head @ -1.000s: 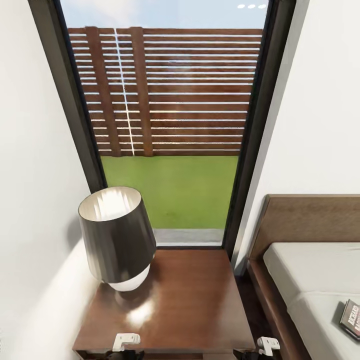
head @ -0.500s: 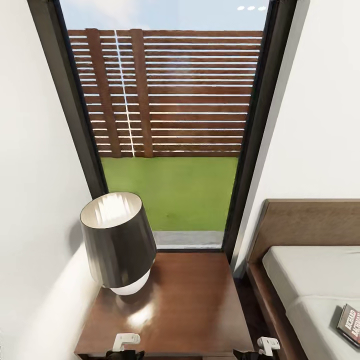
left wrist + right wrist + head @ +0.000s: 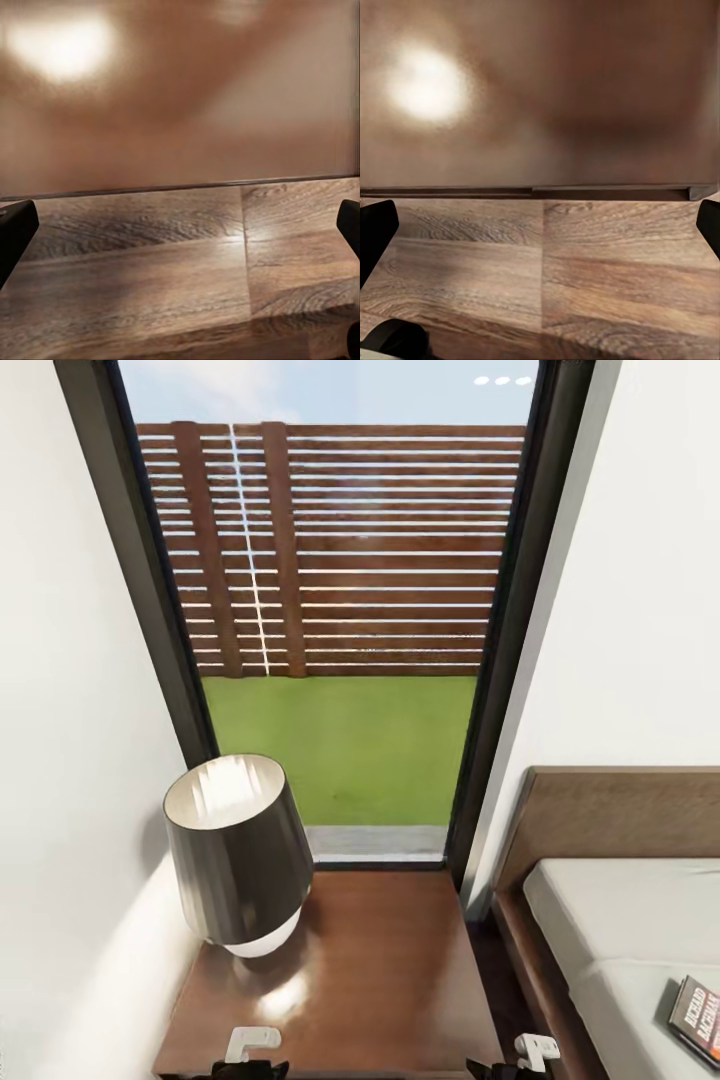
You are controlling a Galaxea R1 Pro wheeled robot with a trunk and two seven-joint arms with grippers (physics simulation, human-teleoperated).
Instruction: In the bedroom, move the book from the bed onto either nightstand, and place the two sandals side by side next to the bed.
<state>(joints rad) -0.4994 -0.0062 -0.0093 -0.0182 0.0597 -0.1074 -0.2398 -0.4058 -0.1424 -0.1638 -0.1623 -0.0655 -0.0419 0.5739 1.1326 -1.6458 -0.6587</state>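
The book (image 3: 697,1007), with a dark cover picture and bold lettering, lies flat on the pale mattress of the bed (image 3: 620,920) at the head view's lower right edge, partly cut off. A dark brown glossy nightstand (image 3: 390,970) stands straight ahead, left of the bed. My left gripper (image 3: 180,232) is open, its black fingertips (image 3: 15,234) wide apart over the plank floor, by the near edge of the nightstand's blurred brown top. My right gripper (image 3: 540,229) is open too, above the floor by the same top, with nothing between its fingers. The sandals are out of view.
A lamp (image 3: 237,850) with a dark shade stands on the nightstand's left half. Behind it is a tall black-framed window (image 3: 340,610) showing a slatted fence and grass. White walls close both sides. A narrow strip of dark floor (image 3: 497,980) separates nightstand and bed frame.
The whole head picture has slid slightly downward and the book sits a little further left in it, so the camera has moved. Nothing in the room has moved.
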